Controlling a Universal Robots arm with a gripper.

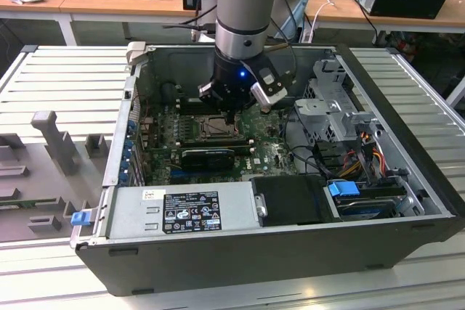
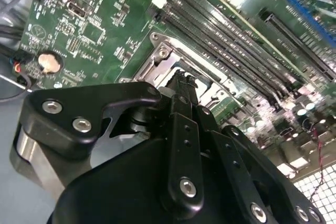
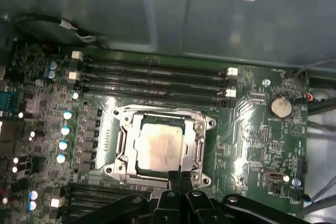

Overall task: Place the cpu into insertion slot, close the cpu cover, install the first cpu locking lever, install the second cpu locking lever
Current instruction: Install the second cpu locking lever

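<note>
Seated in the socket (image 3: 160, 148): a flat square chip (image 3: 159, 146) with a dull silver-grey face, framed by the silver cover (image 3: 200, 139), which seems to lie flat around it. Just past the chip's six o'clock edge in the first wrist view, the gripper (image 3: 180, 178) with black fingers pressed together, holding nothing, tips at the frame's rim, perhaps touching. Straight down into the open computer case (image 1: 407, 99) in the exterior view, arm (image 1: 247, 5) near vertical, gripper above the green board (image 1: 261, 147).
</note>
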